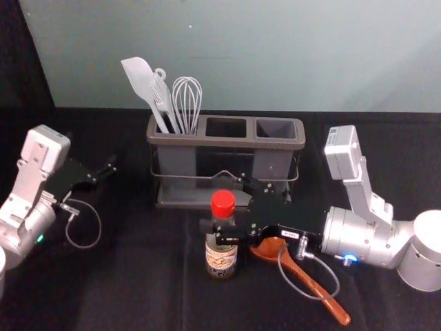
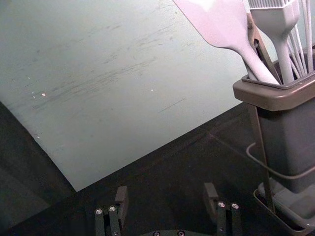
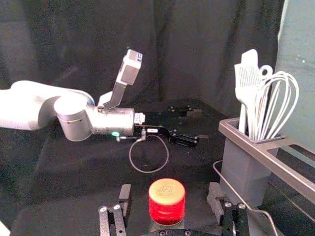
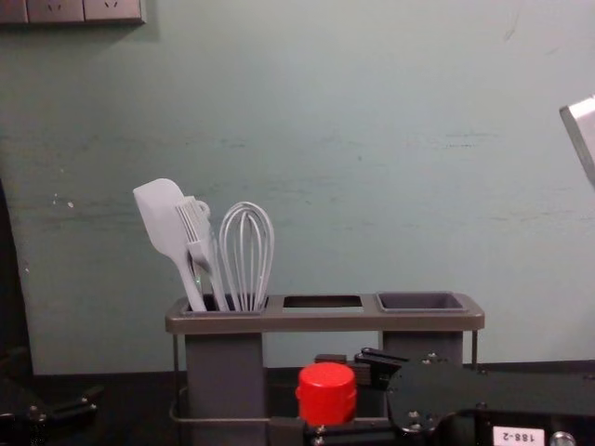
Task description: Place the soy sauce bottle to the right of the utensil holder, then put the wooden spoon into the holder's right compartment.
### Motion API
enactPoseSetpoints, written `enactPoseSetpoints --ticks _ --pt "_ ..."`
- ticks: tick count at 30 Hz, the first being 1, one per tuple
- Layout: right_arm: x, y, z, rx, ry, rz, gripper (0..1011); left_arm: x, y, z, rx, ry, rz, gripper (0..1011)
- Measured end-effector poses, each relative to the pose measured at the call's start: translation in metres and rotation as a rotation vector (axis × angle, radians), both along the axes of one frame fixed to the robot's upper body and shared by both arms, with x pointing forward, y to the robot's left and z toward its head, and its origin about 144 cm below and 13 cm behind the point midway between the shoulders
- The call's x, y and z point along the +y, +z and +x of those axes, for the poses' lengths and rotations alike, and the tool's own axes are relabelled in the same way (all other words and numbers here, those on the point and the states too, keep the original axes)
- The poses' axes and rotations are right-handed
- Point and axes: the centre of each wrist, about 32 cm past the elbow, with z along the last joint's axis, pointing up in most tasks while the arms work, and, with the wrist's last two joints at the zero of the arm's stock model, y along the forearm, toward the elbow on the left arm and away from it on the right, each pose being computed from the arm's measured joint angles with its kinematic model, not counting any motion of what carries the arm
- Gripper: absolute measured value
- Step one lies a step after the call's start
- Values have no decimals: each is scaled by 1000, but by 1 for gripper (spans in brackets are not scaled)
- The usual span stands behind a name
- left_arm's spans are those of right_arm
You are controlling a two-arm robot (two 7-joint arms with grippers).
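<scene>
My right gripper (image 1: pixel 224 204) is around the soy sauce bottle (image 1: pixel 221 256), which stands upright in front of the utensil holder (image 1: pixel 226 141). In the right wrist view the red cap (image 3: pixel 167 200) sits between the open fingers of the right gripper (image 3: pixel 170 194), with a gap on each side. The wooden spoon (image 1: pixel 313 286) lies on the table, its bowl partly under the right gripper. My left gripper (image 1: pixel 107 169) is held open left of the holder; in its wrist view nothing is between the fingers of the left gripper (image 2: pixel 166 199).
A spatula (image 1: pixel 140 81), a brush and a whisk (image 1: pixel 187 100) stand in the holder's left compartment. The middle opening and right compartment (image 1: pixel 275 128) hold no utensils. A pale wall (image 4: pixel 372 167) rises behind, and black cloth (image 1: pixel 124 276) covers the table.
</scene>
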Motion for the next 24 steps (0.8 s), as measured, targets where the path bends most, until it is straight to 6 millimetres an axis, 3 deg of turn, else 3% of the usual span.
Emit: enactPoseSetpoints --ticks 8,24 --pt "-1 0 -1 0 0 2 964 0 0 0 0 0 0 1005" --pt "-1 1 -1 1 1 5 491 0 0 0 0 0 0 1005"
